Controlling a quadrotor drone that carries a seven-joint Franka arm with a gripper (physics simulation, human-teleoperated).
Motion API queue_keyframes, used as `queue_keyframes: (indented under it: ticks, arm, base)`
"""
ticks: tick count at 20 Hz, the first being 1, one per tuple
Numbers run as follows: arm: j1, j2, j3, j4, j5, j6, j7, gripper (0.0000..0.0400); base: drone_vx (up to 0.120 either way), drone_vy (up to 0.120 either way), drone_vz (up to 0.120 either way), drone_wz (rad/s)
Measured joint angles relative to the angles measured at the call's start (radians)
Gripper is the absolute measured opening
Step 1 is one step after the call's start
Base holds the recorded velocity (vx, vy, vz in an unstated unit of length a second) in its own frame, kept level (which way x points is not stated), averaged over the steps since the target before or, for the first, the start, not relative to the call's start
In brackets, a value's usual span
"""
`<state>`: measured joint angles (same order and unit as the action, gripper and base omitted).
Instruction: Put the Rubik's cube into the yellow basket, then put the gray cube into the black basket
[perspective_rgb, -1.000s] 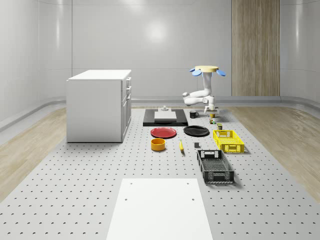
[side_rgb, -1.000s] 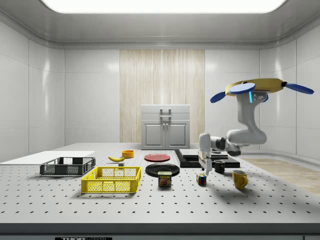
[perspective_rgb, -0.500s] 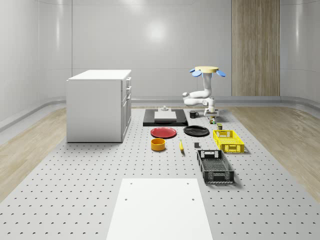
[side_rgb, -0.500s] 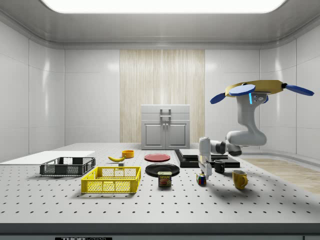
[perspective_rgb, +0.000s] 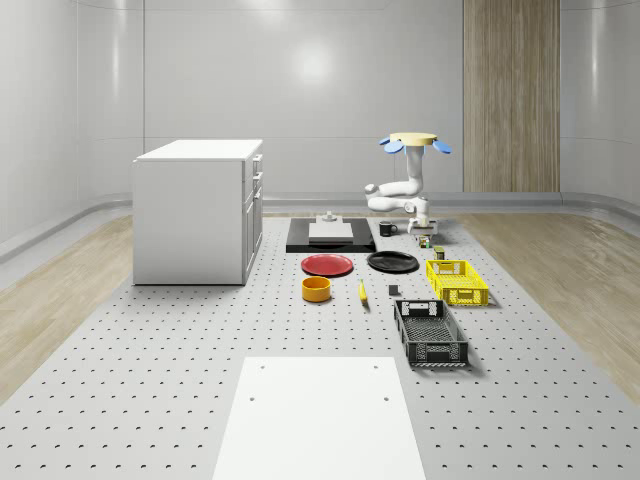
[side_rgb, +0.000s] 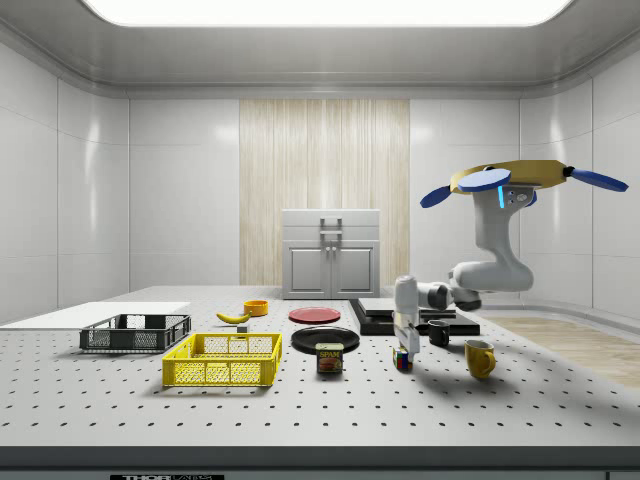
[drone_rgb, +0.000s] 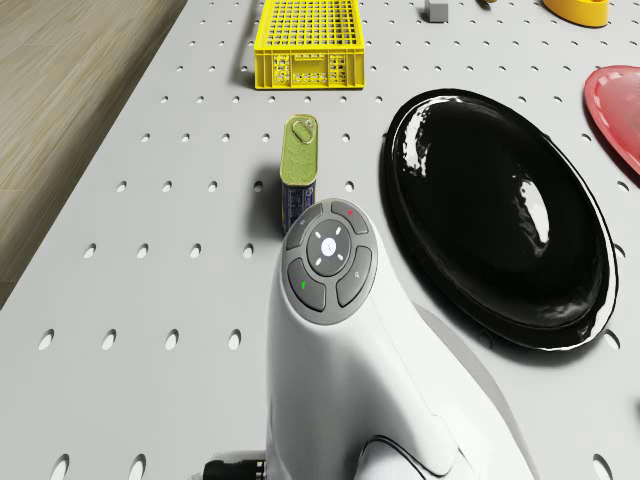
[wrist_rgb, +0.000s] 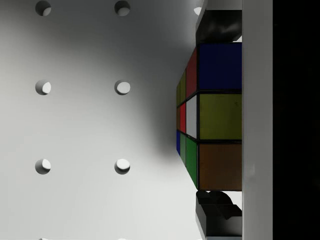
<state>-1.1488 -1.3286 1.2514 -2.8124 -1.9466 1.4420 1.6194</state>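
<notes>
The Rubik's cube (wrist_rgb: 220, 117) stands on the table between the two dark pads (wrist_rgb: 220, 25) of my gripper (side_rgb: 403, 350), which touch its opposite faces. In the side view the cube (side_rgb: 402, 361) sits right under the downward-pointing hand. The drone (side_rgb: 510, 178) hovers over the far end of the table, beyond the yellow basket (perspective_rgb: 457, 281). The gray cube (perspective_rgb: 394, 291) lies beside the black basket (perspective_rgb: 430, 332), which stands nearer the front. The yellow basket (drone_rgb: 306, 30) and the gray cube (drone_rgb: 437, 11) are also in the drone view.
A spam can (drone_rgb: 298, 165) stands between the Rubik's cube and the yellow basket, next to a black plate (drone_rgb: 500, 210). A yellow mug (side_rgb: 479, 358) and a black mug (side_rgb: 438, 333) stand close to the arm. A red plate (perspective_rgb: 327, 265), an orange bowl (perspective_rgb: 316, 289) and a cabinet (perspective_rgb: 200, 210) are farther off.
The arm has lowered the gripper a little and shifted it slightly toward the side view's left, down around the Rubik's cube. The cube has stayed in place.
</notes>
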Motion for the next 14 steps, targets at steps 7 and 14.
queue_keyframes:
  ticks: [7,14]
  arm:
    - [-0.048,-0.007,0.020,0.039,0.016,0.015,0.009,0.0400]
    - [-0.067,-0.024,0.027,0.052,0.028,0.033,0.015,0.0400]
  base:
    - [0.000,0.000,0.000,0.000]
    - [0.000,0.000,0.000,0.000]
